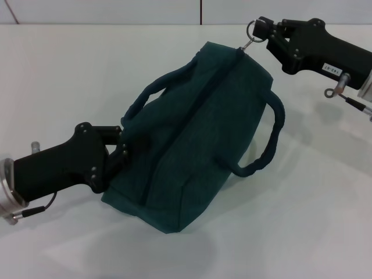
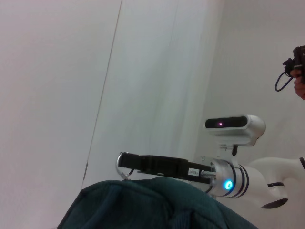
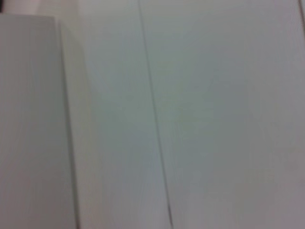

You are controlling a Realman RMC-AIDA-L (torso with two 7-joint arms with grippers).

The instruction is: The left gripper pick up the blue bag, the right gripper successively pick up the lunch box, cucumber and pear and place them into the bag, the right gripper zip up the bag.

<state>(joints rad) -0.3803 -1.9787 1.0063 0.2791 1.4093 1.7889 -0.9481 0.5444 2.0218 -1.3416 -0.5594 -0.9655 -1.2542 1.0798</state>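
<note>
While the left end effector (image 1: 120, 156) clamps the blue bag (image 1: 197, 133) on the desk (image 1: 58, 75) and the right end effector (image 1: 260, 32) pinches the ring pull (image 1: 251, 32), excess pull could slip the ring.

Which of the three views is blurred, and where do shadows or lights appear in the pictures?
Right wrist view: soft and blurred, only pale surfaces and a thin dark line. Head view: sharp; the blue bag casts a faint shadow on the white table, right gripper on the ring pull. Left wrist view: a blue light glows on the right arm's wrist.
</note>
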